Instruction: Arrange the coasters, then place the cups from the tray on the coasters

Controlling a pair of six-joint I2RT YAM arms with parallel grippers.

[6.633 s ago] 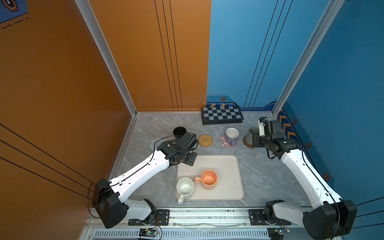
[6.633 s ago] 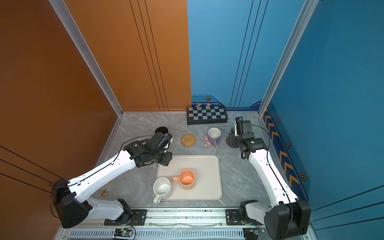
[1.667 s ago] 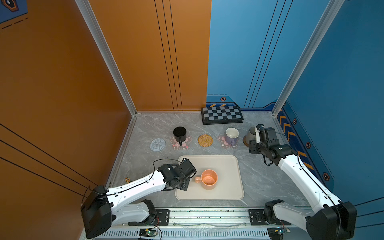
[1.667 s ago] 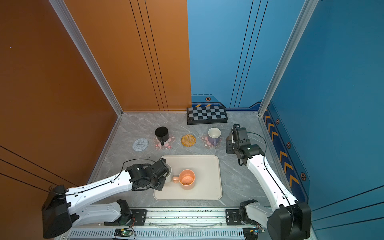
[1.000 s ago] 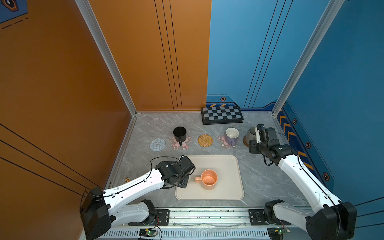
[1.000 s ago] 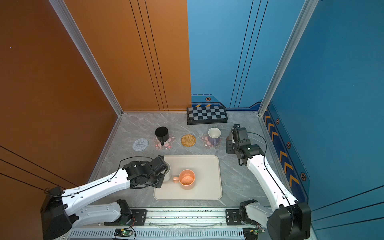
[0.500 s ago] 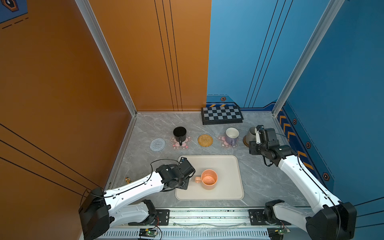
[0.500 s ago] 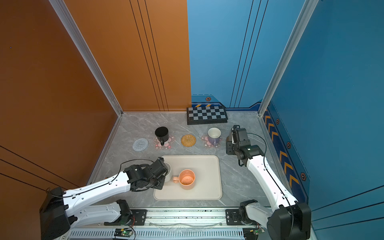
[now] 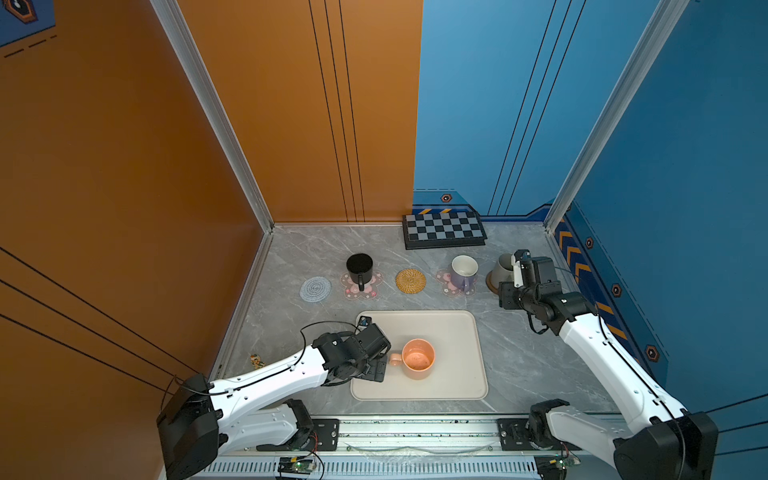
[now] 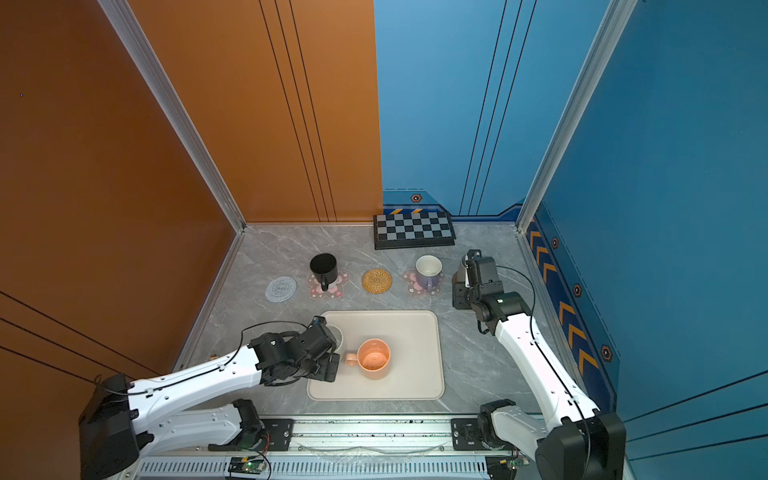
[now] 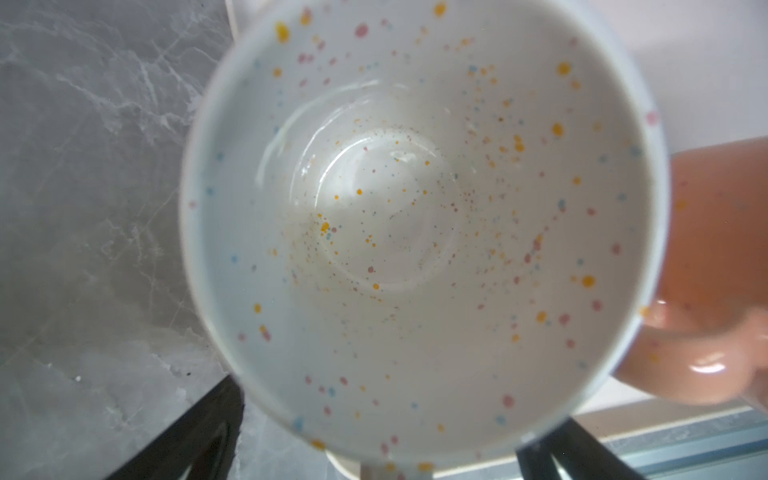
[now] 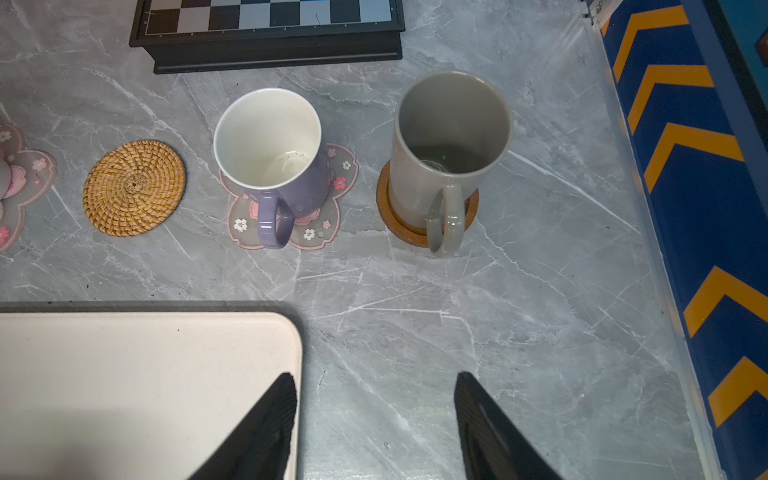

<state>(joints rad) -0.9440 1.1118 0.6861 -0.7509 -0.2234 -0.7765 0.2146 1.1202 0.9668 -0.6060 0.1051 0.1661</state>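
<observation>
Low in the middle of a top view lies the tray, and two cups are on it: the peach cup near the middle, and the speckled cup at the tray's left edge, mostly hidden under the left arm. Higher up the frame, the five coasters make a row on the table. The knitted coaster at the left end is bare. Next, the black cup stands on a pink flower coaster. The straw coaster in the middle is bare too. Then the lavender cup stands on the second pink flower coaster, and at the right end the grey cup stands on the wooden coaster. So I think three cups are done and two are left. The left arm reaches in low from the lower left. The left end effector is right over the speckled cup, its fingers spread wide, one on each side, not pinching it. The right arm stretches up the right side. The right end effector hangs just in front of the grey cup, spread apart and holding nothing.
</observation>
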